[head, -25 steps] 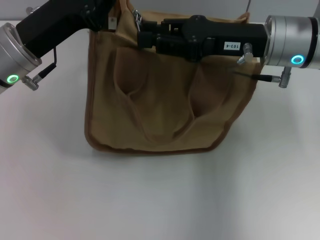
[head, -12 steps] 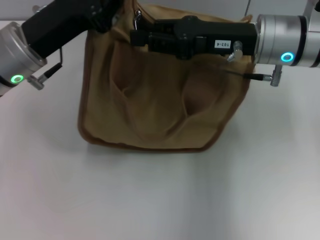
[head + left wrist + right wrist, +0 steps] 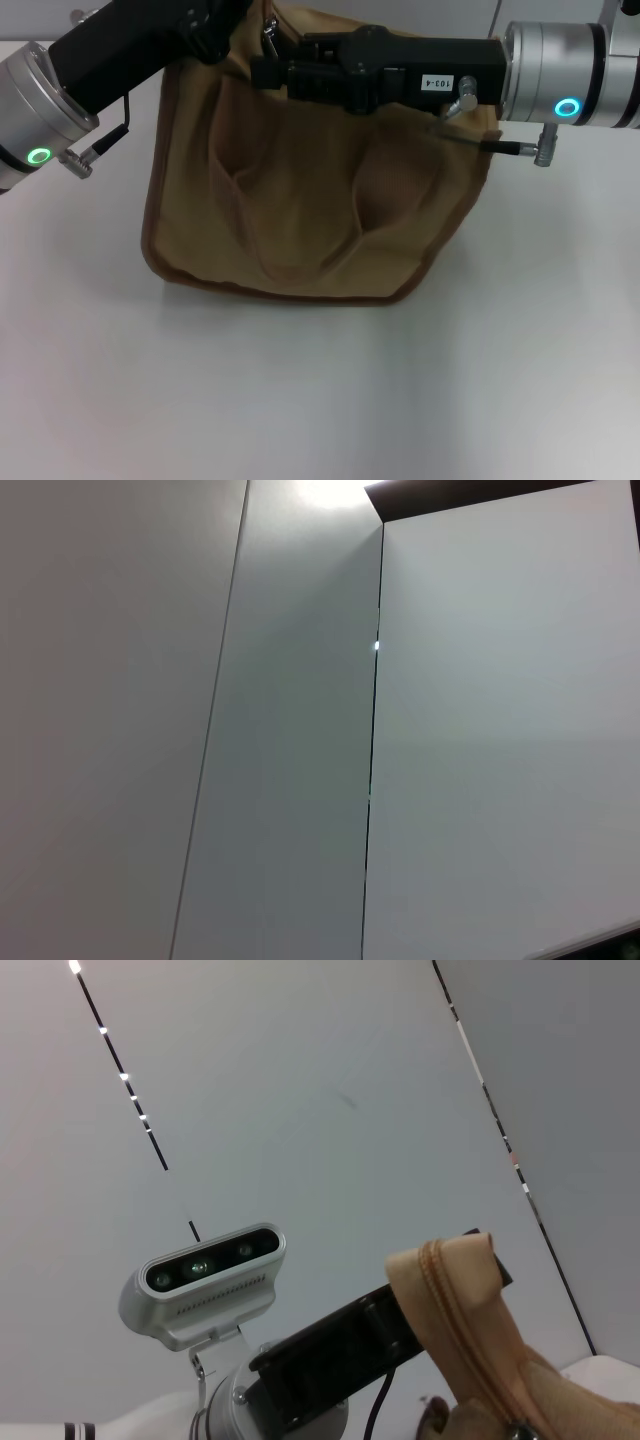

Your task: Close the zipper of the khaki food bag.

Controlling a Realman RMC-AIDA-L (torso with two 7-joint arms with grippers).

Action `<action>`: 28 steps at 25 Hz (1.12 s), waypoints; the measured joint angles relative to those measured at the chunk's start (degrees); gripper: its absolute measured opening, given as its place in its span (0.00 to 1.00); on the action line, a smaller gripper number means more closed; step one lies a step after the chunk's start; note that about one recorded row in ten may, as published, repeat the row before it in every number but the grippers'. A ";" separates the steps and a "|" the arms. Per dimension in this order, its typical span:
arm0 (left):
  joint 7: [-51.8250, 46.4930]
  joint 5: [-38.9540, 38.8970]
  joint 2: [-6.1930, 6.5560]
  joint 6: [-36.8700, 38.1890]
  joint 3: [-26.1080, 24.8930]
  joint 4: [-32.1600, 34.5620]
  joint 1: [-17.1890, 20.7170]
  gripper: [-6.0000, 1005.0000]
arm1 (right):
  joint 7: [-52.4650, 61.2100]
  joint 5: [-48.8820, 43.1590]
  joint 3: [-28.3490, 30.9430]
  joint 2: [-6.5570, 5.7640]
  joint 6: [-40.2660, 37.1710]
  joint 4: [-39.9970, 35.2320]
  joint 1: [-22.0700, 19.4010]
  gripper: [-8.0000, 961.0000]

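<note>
Even, soft overhead light here; my khaki food bag (image 3: pixel 300 210) throws a faint shadow onto the white table (image 3: pixel 320 400) before it. Bag folds look slightly soft. Small glints dot the panel seams behind the bag.

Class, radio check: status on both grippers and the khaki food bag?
Left gripper at bag's top left corner. Right gripper across the top, beside it. Khaki food bag hanging above white table. Zipper pull visible.

One khaki food bag (image 3: pixel 300 210), one zipper (image 3: pixel 462 1330), two claws: left claw (image 3: pixel 215 22), right claw (image 3: pixel 268 70).
</note>
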 joint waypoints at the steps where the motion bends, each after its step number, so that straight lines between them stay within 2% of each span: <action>1: 0.03 -0.01 0.00 -0.03 0.01 0.01 -0.01 0.11 | 0.00 0.00 0.00 0.00 0.00 0.00 0.00 0.41; 7: 0.51 -0.06 0.00 -0.84 0.18 -0.10 -0.12 0.11 | -0.26 0.18 0.11 0.03 2.28 0.09 -0.15 0.43; 13: 0.54 -0.06 0.00 -1.01 0.09 -0.14 -0.12 0.11 | -0.52 -0.01 -0.11 0.10 2.79 0.04 0.03 0.21; 19: 0.55 -0.06 0.00 -1.27 -0.02 -0.14 -0.24 0.11 | -0.56 -0.01 -0.14 0.07 2.63 0.08 0.21 0.13; 28: 1.32 -0.06 0.00 -1.65 0.00 -0.14 -0.11 0.11 | -0.57 -0.03 -0.15 0.06 2.80 0.00 -0.23 0.12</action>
